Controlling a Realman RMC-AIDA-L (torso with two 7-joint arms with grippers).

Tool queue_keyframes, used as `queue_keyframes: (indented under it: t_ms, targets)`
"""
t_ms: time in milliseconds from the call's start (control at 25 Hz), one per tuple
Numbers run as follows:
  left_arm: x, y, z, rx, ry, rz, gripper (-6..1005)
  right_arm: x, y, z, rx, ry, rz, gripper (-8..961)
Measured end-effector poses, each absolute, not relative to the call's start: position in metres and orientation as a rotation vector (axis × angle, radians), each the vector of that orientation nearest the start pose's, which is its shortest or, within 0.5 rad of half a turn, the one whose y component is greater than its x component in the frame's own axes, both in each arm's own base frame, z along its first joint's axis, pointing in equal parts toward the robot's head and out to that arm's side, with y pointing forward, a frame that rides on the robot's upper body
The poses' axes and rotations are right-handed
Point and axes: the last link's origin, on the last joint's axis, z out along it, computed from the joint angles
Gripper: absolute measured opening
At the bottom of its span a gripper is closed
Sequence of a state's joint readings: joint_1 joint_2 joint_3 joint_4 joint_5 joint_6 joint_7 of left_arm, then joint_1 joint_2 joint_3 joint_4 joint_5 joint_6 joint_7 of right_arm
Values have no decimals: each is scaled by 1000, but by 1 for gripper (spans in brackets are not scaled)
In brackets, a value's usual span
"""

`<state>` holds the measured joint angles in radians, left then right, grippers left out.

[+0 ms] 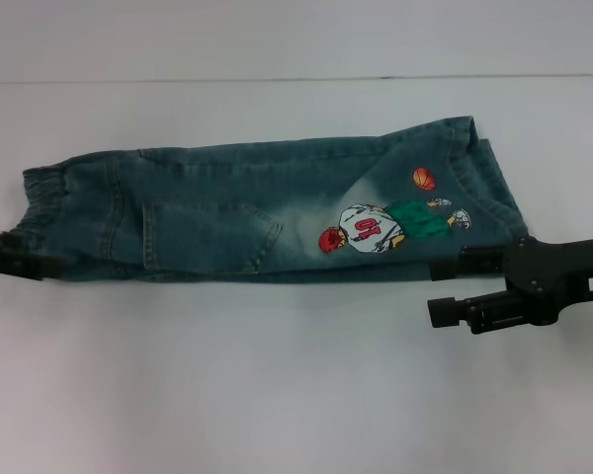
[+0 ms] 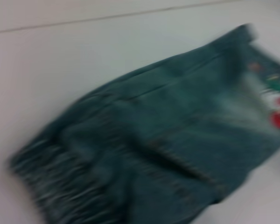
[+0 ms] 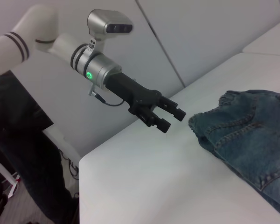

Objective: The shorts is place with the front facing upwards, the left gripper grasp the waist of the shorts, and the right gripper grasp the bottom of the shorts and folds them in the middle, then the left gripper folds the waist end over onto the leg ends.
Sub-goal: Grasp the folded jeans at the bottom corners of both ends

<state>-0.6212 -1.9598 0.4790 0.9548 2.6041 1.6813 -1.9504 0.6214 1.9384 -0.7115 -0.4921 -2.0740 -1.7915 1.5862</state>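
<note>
White flat surface with a pale wall behind; we see the faded blue denim shorts with a cartoon basketball-player patch lying lengthwise across the middle, waist at the left, leg ends at the right. They look already folded in half lengthwise, one leg over the other, so we judge the first fold done and the waist-over-legs fold as the step in hand.

Left end effector sits at the near-left corner, touching or just beside the elastic waistband; the right wrist view shows its fingers parted and apart from the cloth, gripping nothing. Right end effector hangs just off the near-right hem, fingers pointing left; they're parted.

Next move, we reckon: left closes on the waistband, lifts, carries it right onto the leg ends; both layers must be caught or the fold slips.

Head view gives the full layout. Only the right wrist view shows the left arm whole and its released fingers. Left wrist view is motion-smeared, showing the shorts from waistband to patch close up.
</note>
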Motion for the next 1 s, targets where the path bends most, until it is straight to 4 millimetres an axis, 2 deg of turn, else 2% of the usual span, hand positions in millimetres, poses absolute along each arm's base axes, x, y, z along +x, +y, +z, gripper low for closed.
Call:
queue_keyframes:
  t_ms: [160,280,680,880,1000]
  targets:
    - [-319,357,110,-2391,-1190,134,880,257,318,21,-2978,929,716,898]
    - [-328,366,100,-2312,-1165,257,877,257,319,20,-2973,931,712,896]
    - [-318,375,74,-2355,-1051,354,864,261,319,18,-2949,950,701,889]
    - [-319,378,73,-2344,-1028,366,656,263,318,16,-2938,954,702,885]
    - [-319,378,73,-2348,-1026,368,592,264,317,15,-2933,957,700,883]
